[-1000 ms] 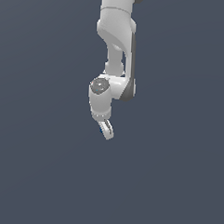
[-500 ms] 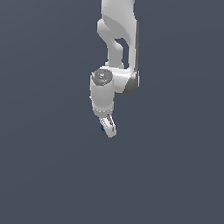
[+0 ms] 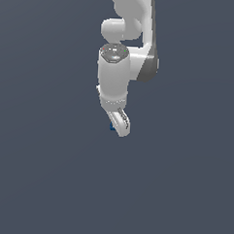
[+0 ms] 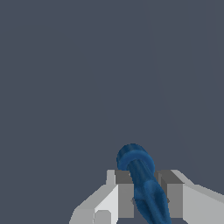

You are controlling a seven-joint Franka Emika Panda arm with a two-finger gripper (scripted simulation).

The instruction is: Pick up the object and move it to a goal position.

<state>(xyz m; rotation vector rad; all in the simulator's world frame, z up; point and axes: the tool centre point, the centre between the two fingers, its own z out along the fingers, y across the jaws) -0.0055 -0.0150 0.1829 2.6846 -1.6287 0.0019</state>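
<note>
1. While the exterior view shows the whole white arm (image 3: 127, 46) reaching down from the top of the picture, only a small blue speck of the object (image 3: 111, 127) peeks out beside the gripper (image 3: 121, 125), on the exterior view's left of the fingers.
2. Seen from the wrist, the same object (image 4: 142, 181) fills much more of the picture — a dark blue stem running between the two grey pads (image 4: 126, 199), ending in a round ribbed knob that sticks out past the fingertips.
3. The gripper (image 4: 146, 194) is pinching the stem: the pads press on it from both sides, with no gap visible on either side.
4. From outside, the white finger nearest the camera covers most of the object, so the grip itself cannot be judged from that picture; the wrist view settles it.
5. The arm's wrist section hangs roughly upright, and the fingers below it angle toward the exterior view's right.
6. Around the gripper both views show only a flat dark grey-blue background; whether the object is lifted off a surface cannot be told.
</note>
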